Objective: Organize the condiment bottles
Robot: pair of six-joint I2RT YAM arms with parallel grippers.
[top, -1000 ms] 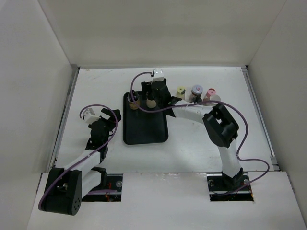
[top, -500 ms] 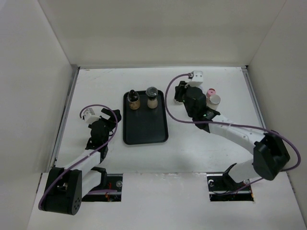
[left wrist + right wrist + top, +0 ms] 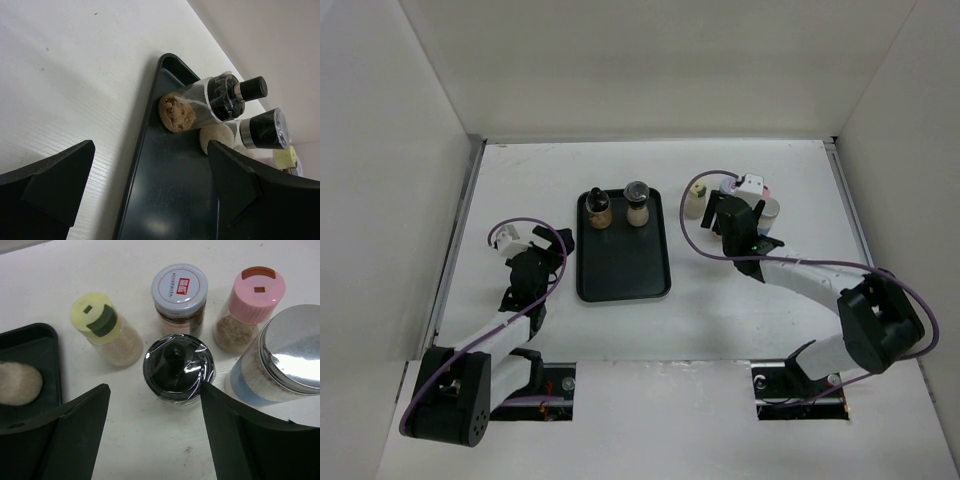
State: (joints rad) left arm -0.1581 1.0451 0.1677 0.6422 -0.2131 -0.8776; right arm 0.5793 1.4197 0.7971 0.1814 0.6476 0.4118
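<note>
Over the black-capped jar (image 3: 178, 367), far right, spread wide: right gripper (image 3: 154, 390). Left of tray (image 3: 150, 215), likewise spread: left gripper (image 3: 150, 150).

Recorded a matt white desk (image 3: 75, 75) with a fine, wood-like grain. Recorded a smooth, glossy black tray (image 3: 165, 200), plastic by its look, with soft highlights on its floor. Found clear, glossy walls on the condiment bottles (image 3: 200, 102), and wrinkled shiny film over the black-capped bottle (image 3: 178, 368). Found matt plastic caps on the yellow-capped bottle (image 3: 97, 316) and the pink-capped bottle (image 3: 256, 294), a glossy printed lid on the white-lidded bottle (image 3: 179, 286), and a brushed metallic lid on the silver-lidded bottle (image 3: 296, 347). Saw matt black plastic in the fingers (image 3: 65, 435) of the right gripper (image 3: 153, 390).
</note>
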